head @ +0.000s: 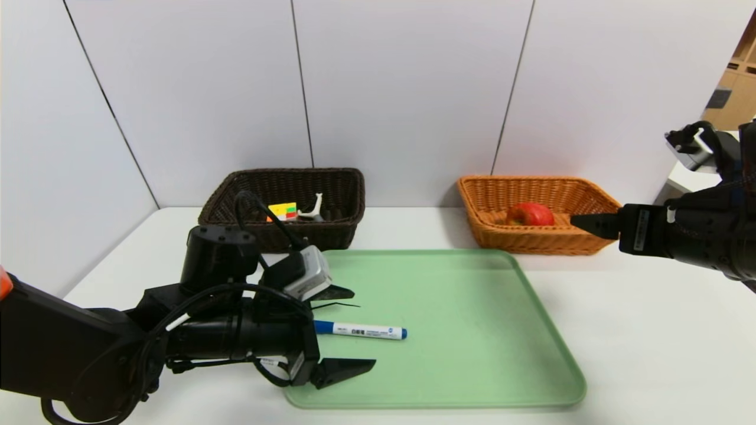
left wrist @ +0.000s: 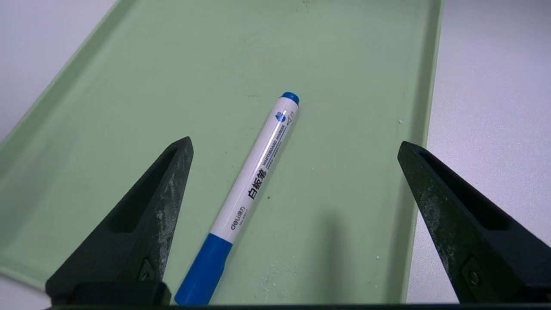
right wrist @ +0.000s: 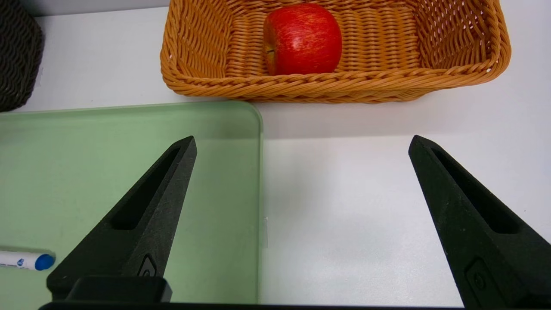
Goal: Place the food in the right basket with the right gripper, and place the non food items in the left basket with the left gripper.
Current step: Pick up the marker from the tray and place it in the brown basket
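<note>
Left hand [head: 363, 329] spread wide above the green tray [head: 472, 330] — white table [head: 638, 354] beneath, pale panelled wall [head: 407, 88] behind.

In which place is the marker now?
In the head view, the marker lies on the green tray's left part, between the open fingers of the left gripper.

On the white barrel of the marker [left wrist: 262, 168] we read "deli得力", then "白板笔" in bold black characters, then "WHITEBOARD MARKER" in capitals. A line of finer print runs beside the English words, too small for us to make out. We also see 1 pale label [head: 641, 230] on the right gripper [right wrist: 302, 145], its print unreadable to us
</note>
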Action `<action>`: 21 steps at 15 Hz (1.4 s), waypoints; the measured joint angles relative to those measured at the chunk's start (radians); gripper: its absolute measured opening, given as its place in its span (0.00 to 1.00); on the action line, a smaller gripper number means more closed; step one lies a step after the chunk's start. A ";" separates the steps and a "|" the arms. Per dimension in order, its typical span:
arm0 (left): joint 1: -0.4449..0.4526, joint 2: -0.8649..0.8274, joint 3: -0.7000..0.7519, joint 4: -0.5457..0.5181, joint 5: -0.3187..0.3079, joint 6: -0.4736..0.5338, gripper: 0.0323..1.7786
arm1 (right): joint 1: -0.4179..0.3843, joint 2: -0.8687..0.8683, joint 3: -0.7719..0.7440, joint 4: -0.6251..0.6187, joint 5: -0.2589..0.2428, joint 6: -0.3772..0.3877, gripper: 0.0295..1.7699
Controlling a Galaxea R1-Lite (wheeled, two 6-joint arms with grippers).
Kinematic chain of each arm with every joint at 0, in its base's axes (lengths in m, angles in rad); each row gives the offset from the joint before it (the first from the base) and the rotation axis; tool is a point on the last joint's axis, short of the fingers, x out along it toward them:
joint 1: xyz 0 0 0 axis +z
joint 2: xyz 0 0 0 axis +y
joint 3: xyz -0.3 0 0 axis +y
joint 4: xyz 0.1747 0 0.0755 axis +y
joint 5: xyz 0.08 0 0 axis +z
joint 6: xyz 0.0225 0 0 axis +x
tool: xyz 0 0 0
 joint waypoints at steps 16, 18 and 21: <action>0.047 0.133 -0.155 0.221 0.071 0.036 0.95 | 0.002 0.036 0.013 -0.056 0.001 0.003 0.96; 0.047 0.133 -0.155 0.222 0.073 0.036 0.95 | 0.002 0.041 0.011 -0.064 0.001 0.001 0.96; 0.045 0.130 -0.150 0.224 0.079 0.036 0.95 | 0.002 0.048 0.009 -0.064 0.001 0.001 0.96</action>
